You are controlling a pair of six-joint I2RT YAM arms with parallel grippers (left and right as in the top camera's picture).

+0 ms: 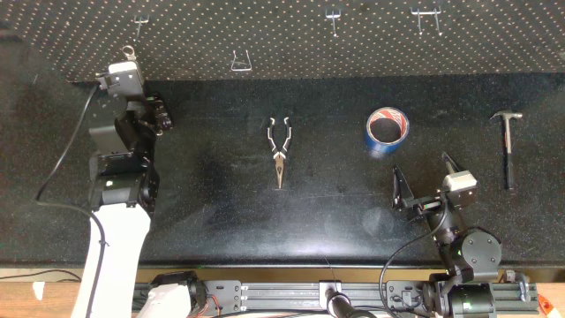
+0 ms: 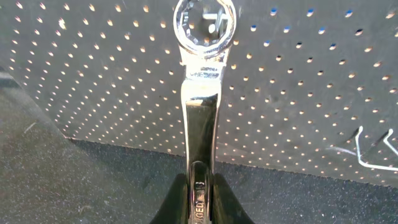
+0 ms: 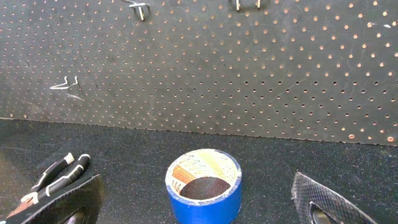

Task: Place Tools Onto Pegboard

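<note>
we see the left arm stretched up the table (image 1: 221,203) to the pegboard (image 1: 353,40). its left gripper (image 2: 200,190) is clamped on the shank of a combination wrench (image 2: 202,112), held upright with the ring end against the board and a hook (image 2: 214,25) showing inside the ring. the right arm sits folded near its base, the right gripper (image 1: 424,179) with fingers wide apart, facing the blue tape roll (image 3: 205,199).

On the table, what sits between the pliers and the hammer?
Between the pliers and the hammer stands a blue tape roll, touching neither, as the top view shows.
</note>
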